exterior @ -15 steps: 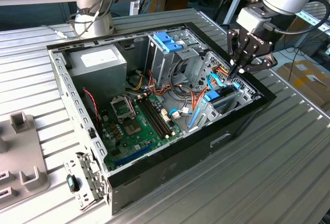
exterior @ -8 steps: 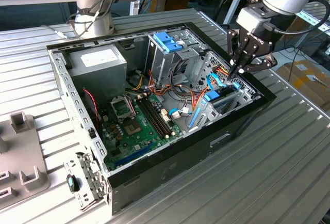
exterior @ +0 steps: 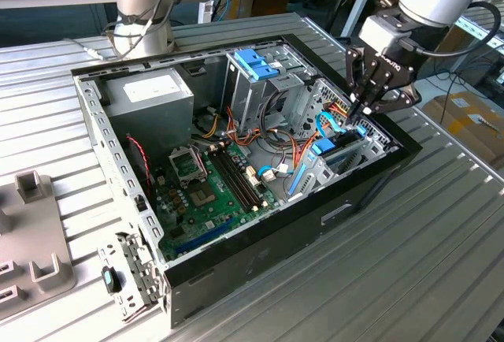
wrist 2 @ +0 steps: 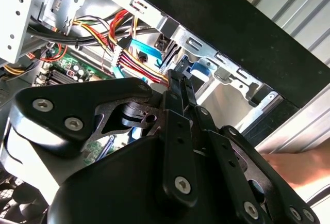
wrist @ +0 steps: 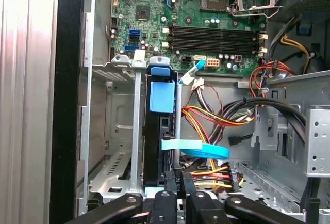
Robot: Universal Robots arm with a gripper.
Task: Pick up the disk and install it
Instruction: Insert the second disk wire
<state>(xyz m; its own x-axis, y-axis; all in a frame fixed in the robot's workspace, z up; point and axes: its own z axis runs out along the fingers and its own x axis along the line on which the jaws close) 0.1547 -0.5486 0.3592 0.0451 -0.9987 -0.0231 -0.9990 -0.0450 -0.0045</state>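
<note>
The disk (wrist: pixel 157 141) stands on edge in the metal drive bay (wrist: pixel 116 131) at the case's side wall, dark body with a bright blue carrier frame. In the exterior view the disk (exterior: pixel 328 150) sits in the bay at the case's right end. My gripper (exterior: pixel 357 111) hangs just above it, pointing down. The two black fingers are pressed together in both wrist views, and the gripper (wrist: pixel 179 176) has its tips at the disk's nearest end. I cannot tell whether the gripper (wrist 2: pixel 178 82) pinches the frame's edge.
The open computer case (exterior: pixel 260 255) lies on a ribbed metal table. Inside are the motherboard (exterior: pixel 209 188), the power supply (exterior: pixel 150 94), a tall metal cage with a blue bracket (exterior: pixel 256 62) and bundles of coloured cables (wrist: pixel 216 115) beside the disk. Grey fixtures (exterior: pixel 35 232) sit at the exterior view's left.
</note>
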